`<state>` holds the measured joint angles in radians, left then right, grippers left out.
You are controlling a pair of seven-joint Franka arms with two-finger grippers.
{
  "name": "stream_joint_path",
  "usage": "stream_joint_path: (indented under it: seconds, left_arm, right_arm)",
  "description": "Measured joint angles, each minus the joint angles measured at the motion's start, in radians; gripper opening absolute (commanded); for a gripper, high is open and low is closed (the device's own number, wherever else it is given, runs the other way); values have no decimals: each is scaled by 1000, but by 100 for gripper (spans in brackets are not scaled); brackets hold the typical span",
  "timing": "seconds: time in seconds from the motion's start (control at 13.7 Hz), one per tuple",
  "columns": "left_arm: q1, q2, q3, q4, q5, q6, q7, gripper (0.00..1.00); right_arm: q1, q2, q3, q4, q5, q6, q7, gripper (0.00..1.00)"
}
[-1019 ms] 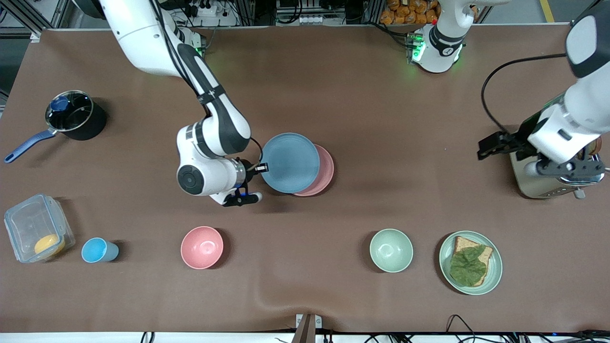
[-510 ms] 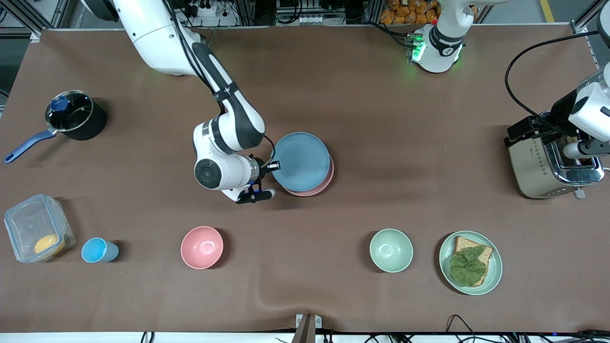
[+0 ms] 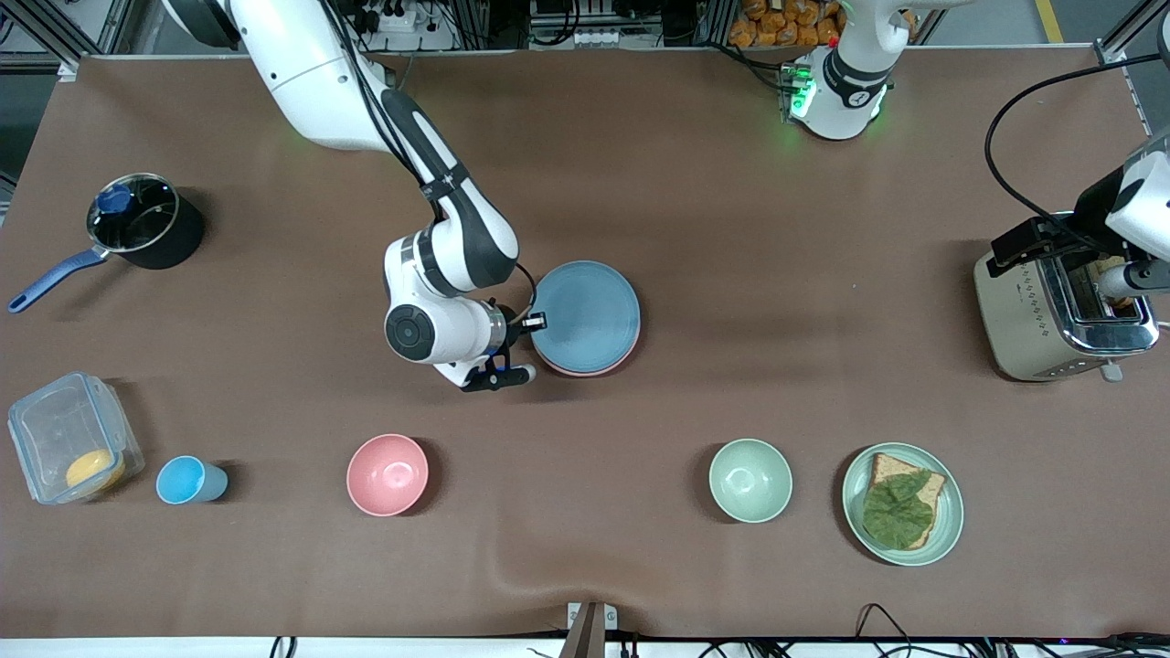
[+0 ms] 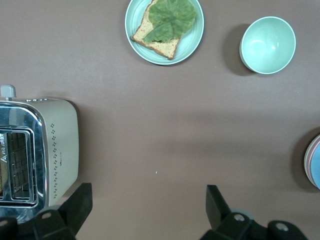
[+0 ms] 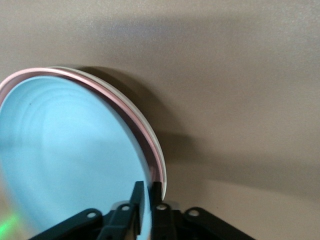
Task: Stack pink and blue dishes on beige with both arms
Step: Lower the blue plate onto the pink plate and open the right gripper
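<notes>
The light blue plate [image 3: 587, 315] [image 5: 65, 160] covers nearly all of the pink plate [image 3: 585, 373] at mid-table. Only a pink sliver shows at the edge nearer the camera. My right gripper [image 3: 535, 321] [image 5: 148, 192] is shut on the blue plate's rim, on the side toward the right arm's end. In the right wrist view the pink rim [image 5: 107, 94] lies just under the blue plate, with the beige plate's pale rim [image 5: 160, 152] below it. The beige plate is hidden in the front view. My left gripper [image 3: 1132, 279] [image 4: 146, 207] hangs open and holds nothing, by the toaster [image 3: 1042, 315].
A pink bowl [image 3: 388, 474], a blue cup [image 3: 187, 480] and a clear box [image 3: 69, 437] stand nearer the camera toward the right arm's end. A green bowl [image 3: 750, 480] and a toast plate [image 3: 903, 504] stand toward the left arm's end. A pot [image 3: 144, 220] stands farther back.
My right gripper carried the blue plate toward the left arm's end until it covers the pink plate. My left arm drew back over the toaster toward the table's end.
</notes>
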<state>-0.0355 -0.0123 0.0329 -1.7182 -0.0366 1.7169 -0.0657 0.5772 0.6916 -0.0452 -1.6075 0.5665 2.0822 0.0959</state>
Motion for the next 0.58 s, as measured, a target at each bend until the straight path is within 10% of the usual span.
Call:
stream_joint_path:
  seconds: [0.58]
  left_arm:
    - [12,-21,-12,20,0,-2,5,100]
  right_arm:
    - [-43,-4,-31,74,2,-88,1,100]
